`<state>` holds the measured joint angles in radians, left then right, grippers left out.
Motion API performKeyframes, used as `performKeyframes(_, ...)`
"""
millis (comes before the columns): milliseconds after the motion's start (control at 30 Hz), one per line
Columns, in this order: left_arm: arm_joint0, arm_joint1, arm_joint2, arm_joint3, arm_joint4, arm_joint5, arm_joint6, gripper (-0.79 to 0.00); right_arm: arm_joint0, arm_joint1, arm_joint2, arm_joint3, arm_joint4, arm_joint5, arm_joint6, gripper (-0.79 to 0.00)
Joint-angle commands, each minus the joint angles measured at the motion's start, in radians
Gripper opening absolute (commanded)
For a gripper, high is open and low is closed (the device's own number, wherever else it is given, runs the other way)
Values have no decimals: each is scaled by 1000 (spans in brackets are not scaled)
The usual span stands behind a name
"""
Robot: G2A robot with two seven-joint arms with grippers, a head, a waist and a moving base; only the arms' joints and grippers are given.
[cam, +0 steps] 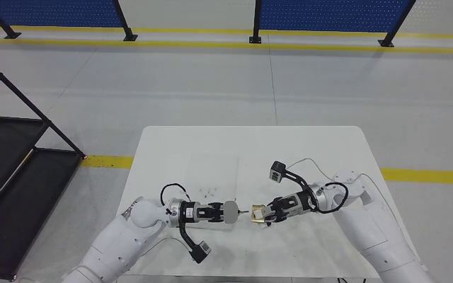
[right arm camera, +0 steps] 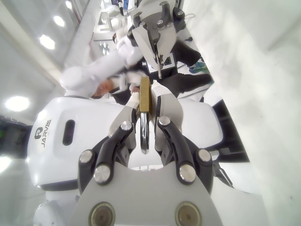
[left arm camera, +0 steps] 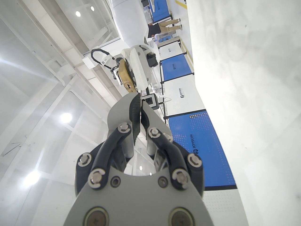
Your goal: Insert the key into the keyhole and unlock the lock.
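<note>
My left gripper [cam: 233, 211] is shut on a small metal key [cam: 243, 211] that points at the padlock. In the right wrist view the key [right arm camera: 159, 69] juts from the left gripper [right arm camera: 157, 57], its tip a short gap from the lock. My right gripper [cam: 267, 211] is shut on the brass padlock [cam: 257, 214], held above the table. Close up, the padlock [right arm camera: 144, 95] sits edge-on between the pads, its steel shackle [right arm camera: 144, 135] toward the wrist. From the left gripper [left arm camera: 140, 99], the padlock [left arm camera: 125, 78] shows its keyhole face [left arm camera: 128, 86].
Both grippers meet over the near middle of the white table [cam: 318, 148]. A few small dark specks [cam: 209, 191] lie on the table behind the left gripper. A black rack [cam: 28, 170] stands on the floor left of the table.
</note>
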<state>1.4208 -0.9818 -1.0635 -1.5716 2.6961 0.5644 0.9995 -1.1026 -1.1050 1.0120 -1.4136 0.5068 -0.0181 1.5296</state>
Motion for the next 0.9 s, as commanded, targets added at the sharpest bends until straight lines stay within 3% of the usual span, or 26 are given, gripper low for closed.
performKeyframes(0, 0, 2, -3, -2, -16, -10, 11, -785, -9, 1, -1, -11, 7, -6, -10, -785)
performKeyframes(867, -3, 12, 2, -2, -72, -10, 113, -785, 46, 26, -85, 25, 6, -107, 6, -785)
